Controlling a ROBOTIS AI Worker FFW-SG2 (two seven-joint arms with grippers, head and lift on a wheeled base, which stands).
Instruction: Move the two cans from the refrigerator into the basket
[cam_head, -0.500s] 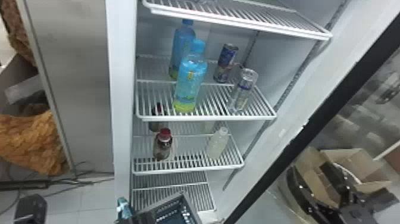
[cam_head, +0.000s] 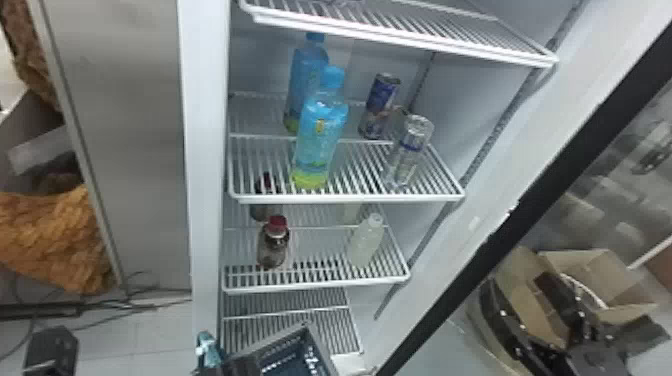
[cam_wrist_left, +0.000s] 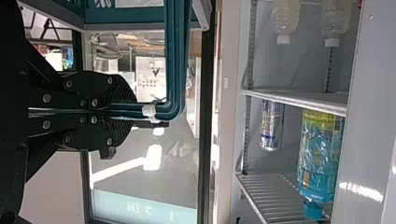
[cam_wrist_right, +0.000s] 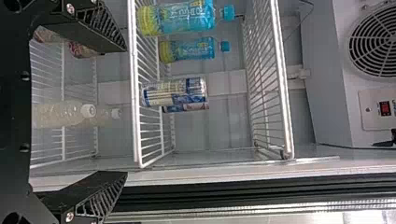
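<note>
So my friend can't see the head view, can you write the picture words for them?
Two cans stand on a shelf in an open fridge, to the right of two blue bottles. Smaller bottles stand one shelf down, and part of a basket shows at the bottom edge.

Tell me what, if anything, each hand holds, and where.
The left hand holds the basket by its teal handle; the right hand is open, holding nothing.
</note>
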